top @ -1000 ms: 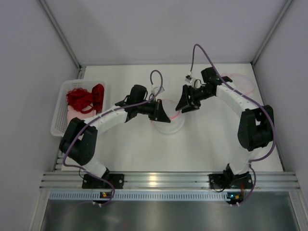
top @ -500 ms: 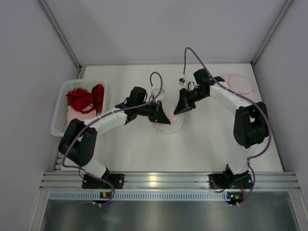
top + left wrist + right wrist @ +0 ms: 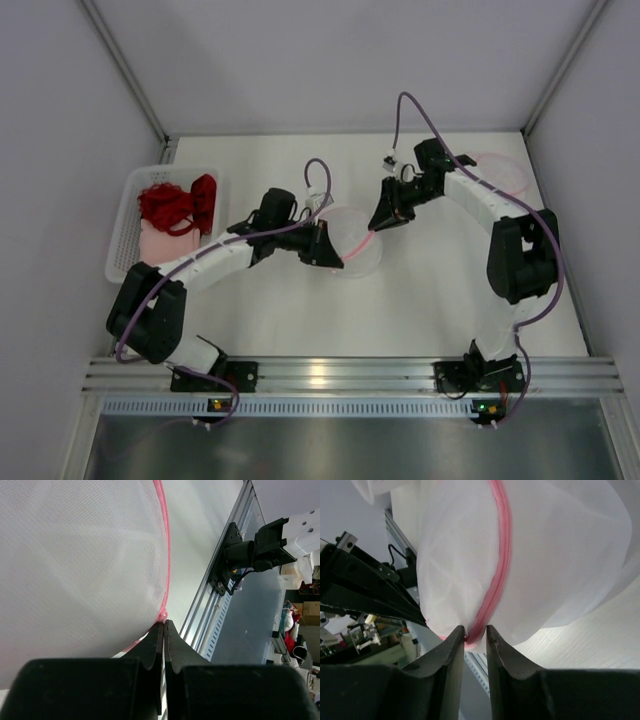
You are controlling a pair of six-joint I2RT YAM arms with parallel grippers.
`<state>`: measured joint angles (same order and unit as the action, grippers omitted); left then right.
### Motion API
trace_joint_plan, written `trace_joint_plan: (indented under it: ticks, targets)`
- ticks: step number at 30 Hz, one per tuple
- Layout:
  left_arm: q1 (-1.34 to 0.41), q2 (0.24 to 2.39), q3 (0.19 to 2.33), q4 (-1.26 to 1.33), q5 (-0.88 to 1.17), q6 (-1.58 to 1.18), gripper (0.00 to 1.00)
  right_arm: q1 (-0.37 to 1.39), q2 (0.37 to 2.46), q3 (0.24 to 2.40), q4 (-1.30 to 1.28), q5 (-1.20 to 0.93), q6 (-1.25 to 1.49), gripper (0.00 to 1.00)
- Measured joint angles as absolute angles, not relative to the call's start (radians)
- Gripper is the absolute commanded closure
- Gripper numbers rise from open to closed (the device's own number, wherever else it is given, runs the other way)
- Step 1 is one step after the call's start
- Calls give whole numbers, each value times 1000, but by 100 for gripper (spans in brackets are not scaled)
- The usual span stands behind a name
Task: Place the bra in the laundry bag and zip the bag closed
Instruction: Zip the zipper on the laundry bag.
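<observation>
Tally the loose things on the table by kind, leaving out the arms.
Bags: 2, held bag and far bag
Basket: 1
Red bra: 1
Pink cloth: 1
Total: 5

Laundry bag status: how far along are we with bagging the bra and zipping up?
Nothing finished yet. In hand: the left tool is shut on the pink zipper edge of the laundry bag, and the right tool pinches that trim from the other side. Left: the red bra lies in the white basket, so loading it and zipping both remain.
</observation>
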<state>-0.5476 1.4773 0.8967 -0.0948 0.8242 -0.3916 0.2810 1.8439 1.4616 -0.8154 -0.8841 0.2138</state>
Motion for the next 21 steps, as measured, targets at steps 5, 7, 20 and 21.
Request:
trace_joint_plan:
  ticks: [5,7,20,21]
  targets:
    - [-543,1482,906,-133,825,-390,100,276,1843,1485,-825,-876,187,40]
    - [-543,1491,924,-135,825,-392,100,273,1838,1487,-832,-872,174,38]
    - [-551,1580,994,-82,840,-446,100,345,1746,1349,-841,-900,184,37]
    - [-555,1580,997,-81,840,-447,100,351,1754,1350,-838,-903,187,40]
